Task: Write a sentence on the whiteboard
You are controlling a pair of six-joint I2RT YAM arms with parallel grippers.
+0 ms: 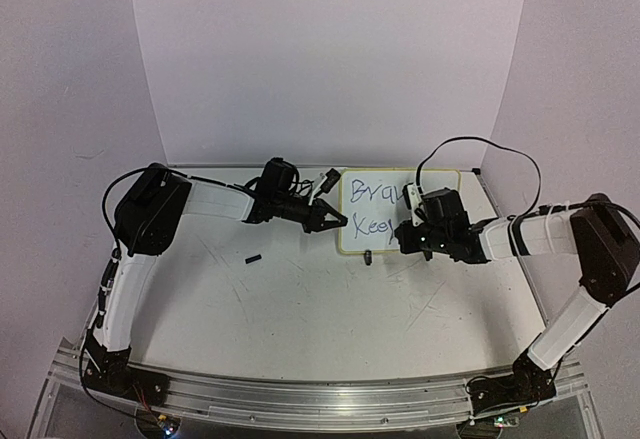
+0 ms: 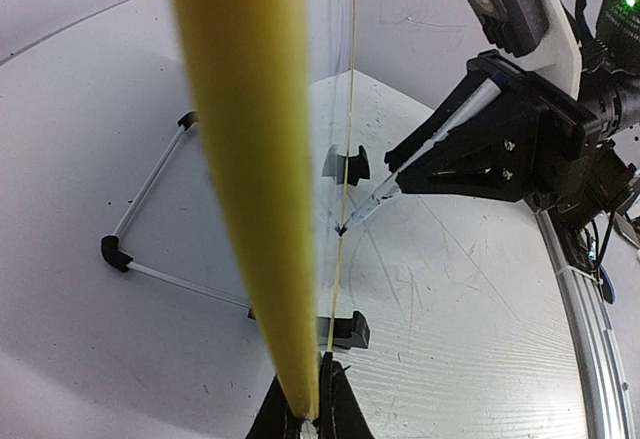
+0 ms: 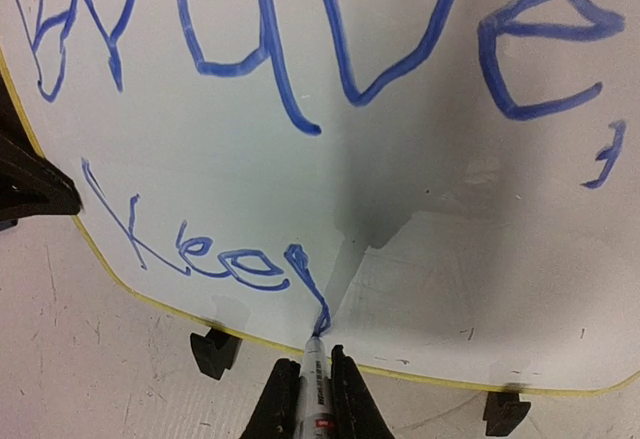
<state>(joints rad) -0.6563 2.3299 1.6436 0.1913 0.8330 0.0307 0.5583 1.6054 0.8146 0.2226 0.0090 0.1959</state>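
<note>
The whiteboard stands on its black clip feet at the back middle of the table, with "Brave," and "Keep" written on it in blue. My left gripper is shut on its left edge; in the left wrist view the yellow rim runs up from between the closed jaws of the left gripper. My right gripper is shut on a blue marker. The marker's tip touches the board at the tail of the "p", just above the lower rim.
A small black piece, perhaps the marker cap, lies on the scratched tabletop left of the board. A thin wire stand sits behind the board. White walls close off the back and sides. A metal rail runs along the near edge.
</note>
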